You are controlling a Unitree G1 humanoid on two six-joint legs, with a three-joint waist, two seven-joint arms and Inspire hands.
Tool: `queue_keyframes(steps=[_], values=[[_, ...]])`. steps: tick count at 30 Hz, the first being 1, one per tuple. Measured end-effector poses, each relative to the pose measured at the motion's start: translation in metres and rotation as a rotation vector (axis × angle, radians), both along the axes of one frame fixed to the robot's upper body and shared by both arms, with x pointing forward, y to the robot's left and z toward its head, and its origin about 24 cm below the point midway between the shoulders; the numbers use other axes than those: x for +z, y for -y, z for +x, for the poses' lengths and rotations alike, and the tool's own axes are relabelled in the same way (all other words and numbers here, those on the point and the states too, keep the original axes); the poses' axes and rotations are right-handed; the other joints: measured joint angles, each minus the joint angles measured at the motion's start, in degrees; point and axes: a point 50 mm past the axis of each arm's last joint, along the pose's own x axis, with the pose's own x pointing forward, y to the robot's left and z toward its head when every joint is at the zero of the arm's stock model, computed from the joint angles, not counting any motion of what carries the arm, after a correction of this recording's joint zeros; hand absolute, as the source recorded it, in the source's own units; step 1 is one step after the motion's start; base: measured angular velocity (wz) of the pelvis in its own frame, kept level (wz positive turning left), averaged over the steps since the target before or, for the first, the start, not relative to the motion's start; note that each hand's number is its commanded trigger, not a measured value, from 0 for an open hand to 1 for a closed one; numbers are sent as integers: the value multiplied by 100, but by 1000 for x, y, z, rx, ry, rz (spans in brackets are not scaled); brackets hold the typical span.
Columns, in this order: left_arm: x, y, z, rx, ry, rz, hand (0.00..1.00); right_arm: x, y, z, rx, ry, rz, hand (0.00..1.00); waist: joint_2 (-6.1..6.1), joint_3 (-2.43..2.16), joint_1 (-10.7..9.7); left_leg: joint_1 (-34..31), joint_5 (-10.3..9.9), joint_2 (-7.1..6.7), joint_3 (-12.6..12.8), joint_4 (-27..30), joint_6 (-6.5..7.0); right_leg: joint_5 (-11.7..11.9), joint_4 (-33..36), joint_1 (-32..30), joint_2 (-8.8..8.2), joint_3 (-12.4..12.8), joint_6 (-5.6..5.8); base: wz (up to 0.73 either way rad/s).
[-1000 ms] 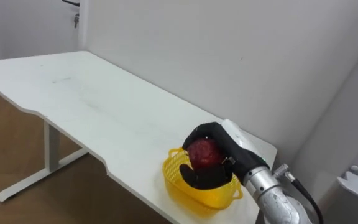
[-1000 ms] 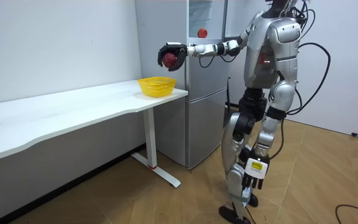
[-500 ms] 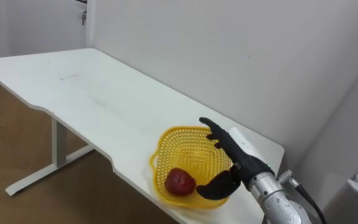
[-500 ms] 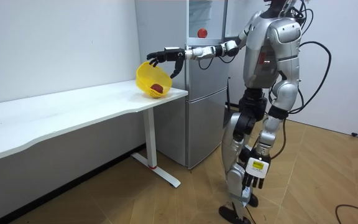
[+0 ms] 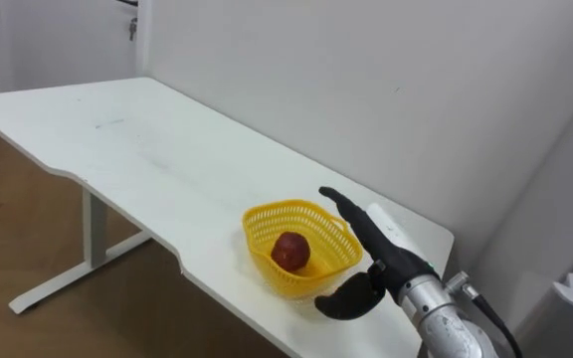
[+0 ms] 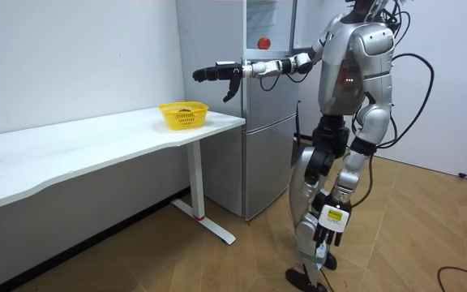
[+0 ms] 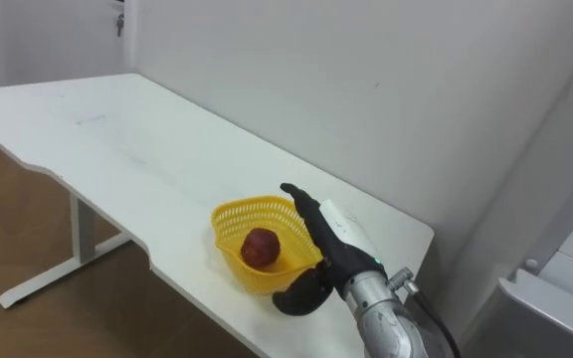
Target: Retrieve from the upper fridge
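One red fruit (image 5: 289,251) in yellow basket (image 5: 264,216) (white table (image 5: 117,139)), right hand (image 5: 386,262) spread

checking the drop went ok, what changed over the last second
The right robot hand let go of the red fruit, which now lies in the yellow basket; the hand is open, raised near it. The basket tipped, then settled upright, farther from the end of the table. The left robot hand hangs at the robot's side as before.
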Motion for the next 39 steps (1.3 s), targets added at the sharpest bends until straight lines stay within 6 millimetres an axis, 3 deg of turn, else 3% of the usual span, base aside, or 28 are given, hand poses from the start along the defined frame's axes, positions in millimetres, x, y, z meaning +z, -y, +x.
queue_keyframes(steps=[14, 19, 22, 25, 27, 30, 34, 35, 39], values=[[0, 0, -1, 4, -7, 2, 0, 0, 1, 0, -2, 1, -2, 0, 30, -7, -7, 5, 0, 2, 17, -4, 0, 0, -5, 4, 0, 13, 0, 0], [-1, 1, -8, 32, -7, 8, 0, 13, 5, 1, -9, 33, 76, 0, 91, 0, -152, 65, 1, 3, 35, -10, 1, 0, -4, 52, -28, 38, 0, -1], [-2, 3, -15, 48, -14, 16, 0, 43, 8, -1, -22, 153, 202, 0, 187, -11, -315, 84, 0, 6, 93, -12, 2, 0, 0, 50, -5, 110, 0, -10], [-3, 7, -20, 59, -16, 18, 0, 64, 12, -11, -42, 279, 343, 0, 362, -86, -468, 172, 4, 19, 255, -13, 12, 1, 2, 79, -12, 230, 0, -18], [-4, 10, -20, 62, -6, 13, 0, 69, 14, -20, -43, 321, 382, 0, 464, -114, -528, 240, 2, 25, 353, -20, 20, 2, 2, 101, -9, 348, 1, -22], [-5, 14, -19, 64, 9, 2, 0, 77, 19, -34, -59, 394, 433, 0, 643, -104, -662, 352, 3, 60, 523, -140, 35, 17, 15, 109, 11, 534, 1, -30], [-6, 17, -23, 105, 12, -4, 0, 82, 25, -58, -73, 469, 480, 0, 742, -141, -893, 410, 3, 116, 686, -202, 35, 35, 55, 53, 40, 667, -18, -25], [-7, 19, -26, 110, -1, -7, 0, 83, 27, -62, -72, 484, 487, 0, 775, -156, -1066, 430, 3, 119, 710, -193, 35, 35, 66, 51, 36, 719, -19, -23], [-10, 28, -30, 109, 4, -30, 0, 85, 40, -72, -117, 537, 513, 0, 870, -151, -1301, 560, 3, 162, 946, -311, 35, 39, 117, 17, 47, 882, -26, -29]])
